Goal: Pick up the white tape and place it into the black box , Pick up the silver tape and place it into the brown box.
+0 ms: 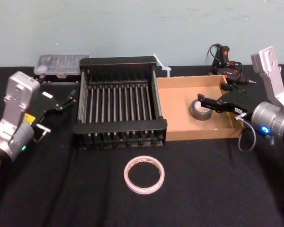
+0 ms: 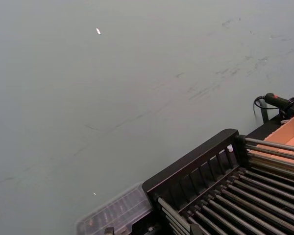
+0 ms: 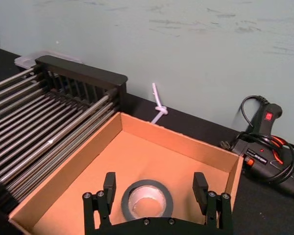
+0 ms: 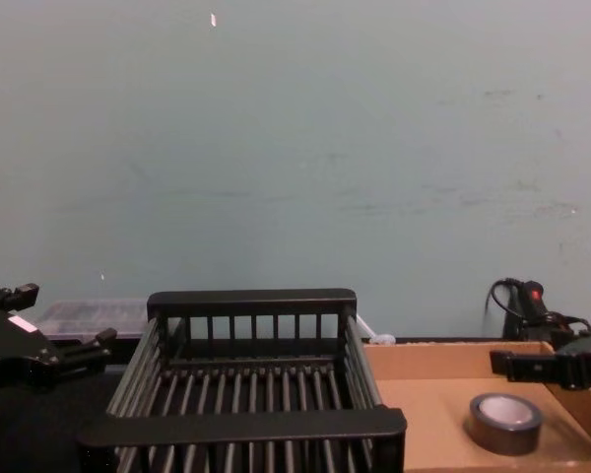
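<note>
Silver tape [image 1: 200,111] set down in brown box [image 1: 180,97]; white tape [image 1: 144,174] not yet picked up.

The right gripper [image 3: 155,196] is held over the silver roll, jaws wide apart, nothing gripped. The left gripper [image 1: 66,100] is seen beside the empty black box [image 1: 119,60], jaws parted. The white ring on the counter [image 1: 61,189] must be grasped next.
</note>
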